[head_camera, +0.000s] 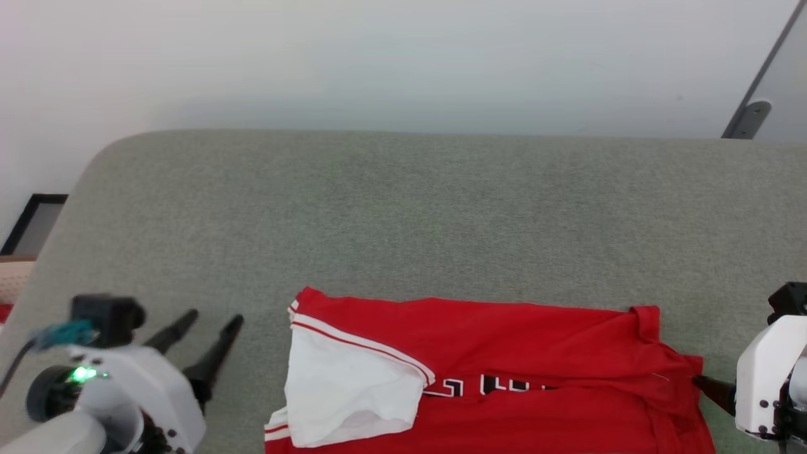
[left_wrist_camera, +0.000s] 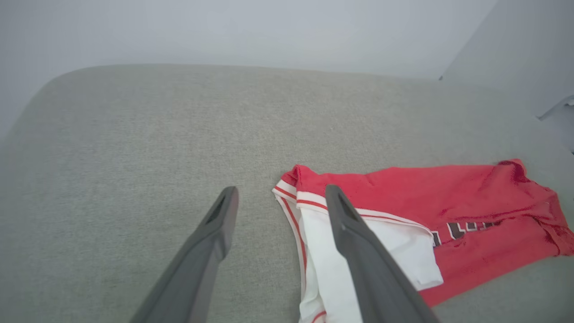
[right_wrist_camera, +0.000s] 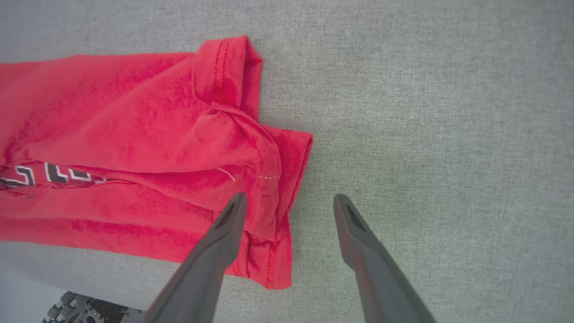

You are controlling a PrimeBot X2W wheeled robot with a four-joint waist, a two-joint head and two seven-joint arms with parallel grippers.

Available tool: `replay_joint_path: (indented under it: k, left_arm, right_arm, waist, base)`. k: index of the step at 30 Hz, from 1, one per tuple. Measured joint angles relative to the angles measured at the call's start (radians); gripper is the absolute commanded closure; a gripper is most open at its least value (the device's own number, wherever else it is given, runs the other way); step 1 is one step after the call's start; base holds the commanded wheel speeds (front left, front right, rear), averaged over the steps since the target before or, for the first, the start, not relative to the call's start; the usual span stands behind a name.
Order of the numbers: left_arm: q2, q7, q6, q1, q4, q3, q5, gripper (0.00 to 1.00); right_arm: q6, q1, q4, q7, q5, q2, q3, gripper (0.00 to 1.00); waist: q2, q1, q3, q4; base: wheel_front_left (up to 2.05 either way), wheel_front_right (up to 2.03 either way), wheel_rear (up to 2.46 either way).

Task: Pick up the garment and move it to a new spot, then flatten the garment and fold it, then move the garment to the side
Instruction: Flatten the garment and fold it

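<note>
The garment [head_camera: 504, 340] lies folded lengthwise on a grey fabric surface [head_camera: 403, 221], near its front edge. It is red, with a white sleeve [head_camera: 340, 384] folded over its left end and a strip of black lettering [head_camera: 492, 384] showing at the fold. My left gripper [head_camera: 213, 320] is open, just left of the sleeve end and clear of the cloth; in the left wrist view the left gripper [left_wrist_camera: 281, 189] points past the striped trim [left_wrist_camera: 287, 188]. My right gripper [right_wrist_camera: 290, 197] is open over the garment's right hem [right_wrist_camera: 287, 179], one finger above cloth, the other above bare surface.
The grey surface stretches wide behind the garment to a rounded far edge against a pale wall [head_camera: 378, 63]. A dark-framed object [head_camera: 34, 221] sits off the left side, and a grey metal bar [head_camera: 756, 94] slants at the top right.
</note>
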Motion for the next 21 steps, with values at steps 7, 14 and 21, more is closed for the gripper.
replay_joint_path:
  k: [7,14,21]
  left_arm:
    - [-0.020,-0.184,0.024,0.118,0.031,0.091,0.050,0.00]
    - [-0.185,-0.188,0.034,0.300,0.042,0.417,0.299,0.00]
    - [-0.358,-0.188,-0.068,0.498,0.047,0.678,0.490,0.00]
  right_arm:
    - [0.000,0.000,0.061,0.017,-0.054,0.016,-0.043,0.00]
    - [0.000,-0.022,0.152,-0.007,-0.084,0.047,-0.072,0.00]
    - [0.000,-0.054,0.260,-0.049,-0.075,0.053,-0.026,0.00]
  waist:
    - [0.0000,0.0000,-0.003,0.031]
    - [0.0000,0.0000,0.000,0.072]
    - [0.0000,0.0000,0.002,0.105]
  base:
    - [0.00,0.00,0.00]
    - [0.00,0.00,0.00]
    - [0.00,0.00,0.00]
